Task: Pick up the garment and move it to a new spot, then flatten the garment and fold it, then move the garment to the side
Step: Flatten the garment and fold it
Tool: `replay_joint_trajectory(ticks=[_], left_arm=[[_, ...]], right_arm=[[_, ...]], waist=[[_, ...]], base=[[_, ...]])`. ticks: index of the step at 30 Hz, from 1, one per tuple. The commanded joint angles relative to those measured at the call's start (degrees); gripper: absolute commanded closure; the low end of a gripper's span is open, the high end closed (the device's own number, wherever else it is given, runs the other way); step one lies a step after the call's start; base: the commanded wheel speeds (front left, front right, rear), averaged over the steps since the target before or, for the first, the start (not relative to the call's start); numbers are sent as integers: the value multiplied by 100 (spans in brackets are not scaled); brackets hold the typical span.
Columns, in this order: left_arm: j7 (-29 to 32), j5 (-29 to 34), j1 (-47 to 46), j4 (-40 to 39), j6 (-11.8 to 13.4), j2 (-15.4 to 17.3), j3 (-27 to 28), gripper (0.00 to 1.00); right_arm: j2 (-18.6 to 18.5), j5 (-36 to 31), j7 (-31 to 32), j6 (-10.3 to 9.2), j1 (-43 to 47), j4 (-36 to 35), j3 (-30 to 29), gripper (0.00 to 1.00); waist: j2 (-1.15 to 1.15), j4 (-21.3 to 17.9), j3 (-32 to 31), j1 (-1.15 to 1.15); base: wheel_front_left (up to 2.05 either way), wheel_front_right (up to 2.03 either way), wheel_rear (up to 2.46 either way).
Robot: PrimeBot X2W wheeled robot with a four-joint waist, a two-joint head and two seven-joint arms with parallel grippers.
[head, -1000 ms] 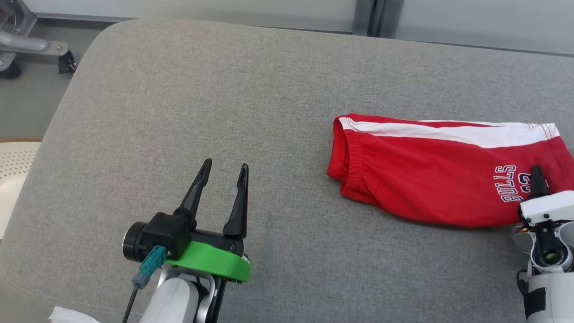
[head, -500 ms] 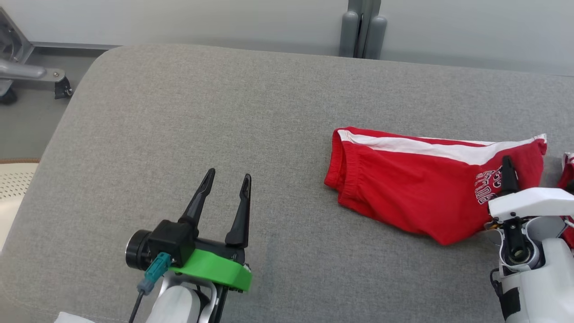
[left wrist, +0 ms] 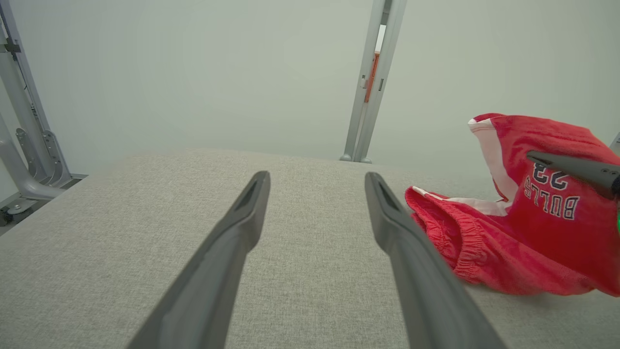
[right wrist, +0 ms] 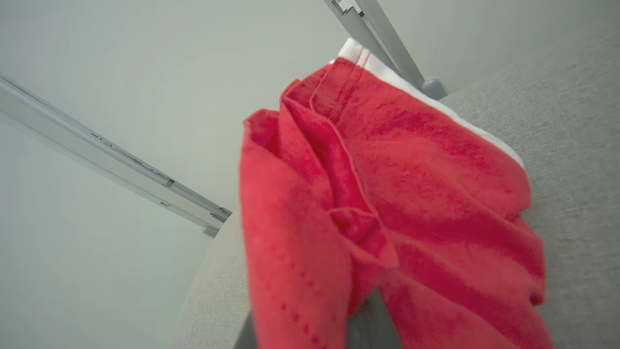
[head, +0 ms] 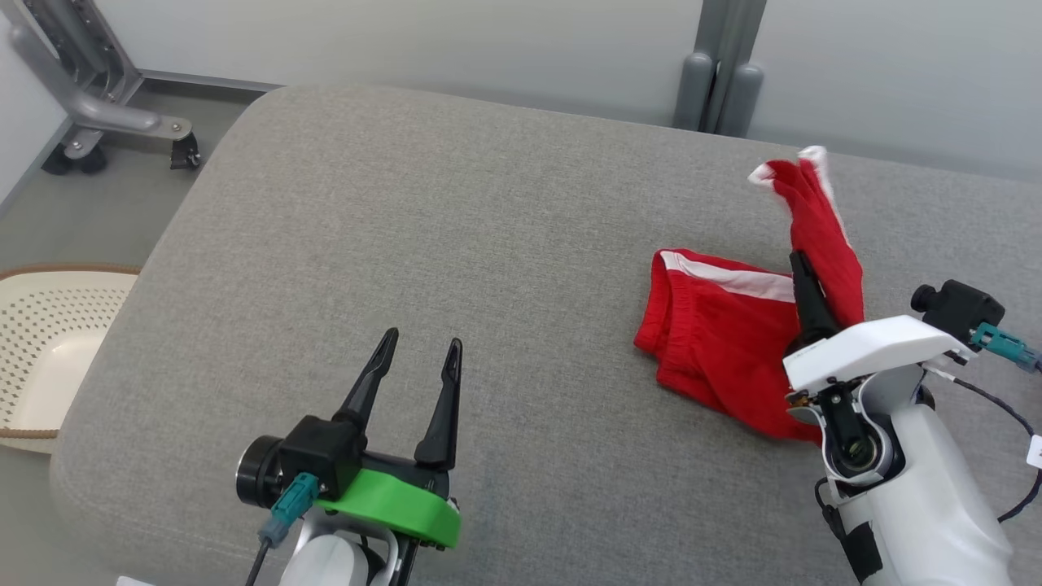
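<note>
Garment (head: 716, 350): red shorts on the right part of the grey cushion (head: 456, 212), one end lifted. White perforated basket (head: 49, 342) beside the cushion's left edge. Left gripper (head: 423, 340) low over bare cushion, fingers spread apart. Right gripper (head: 802, 264), fingers pressed together, pinching the raised end.

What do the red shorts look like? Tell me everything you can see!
The red shorts look like soft cotton, with a white side stripe, a gathered elastic waistband and dark "BULLS 23" lettering, seen upside down from the left wrist. They are folded lengthwise. The right pincer is shut on the leg end and holds it up, with the white-edged hem sticking up above. The waistband end lies on the grey cushion.
</note>
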Motion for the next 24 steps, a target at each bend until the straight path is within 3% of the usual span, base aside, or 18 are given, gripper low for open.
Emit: replay_joint_trajectory(ticks=[1,10,11,12,13,24], left_arm=[[2,-16,103,9,-14,10,9,0],[2,-27,139,19,15,10,20,0],[2,-20,148,21,9,10,30,0],[2,-15,151,22,6,10,40,0],[2,-14,152,22,6,10,47,0],[2,-21,199,-11,52,10,89,0]], right_arm=[[-24,43,-57,0,89,7,88,100],[-23,175,-166,0,151,431,650,100],[-22,79,-143,0,136,496,747,89],[-21,67,-114,0,128,538,821,54],[-23,80,-78,0,123,577,908,0],[-27,151,340,0,254,621,1840,0]], waist=[[0,165,-51,0],[0,530,-81,0],[0,551,-79,0],[0,566,-77,0],[0,580,-74,0],[0,468,-85,0]], base=[[0,0,0],[0,0,0],[0,0,0],[0,0,0],[0,0,0],[0,0,0]])
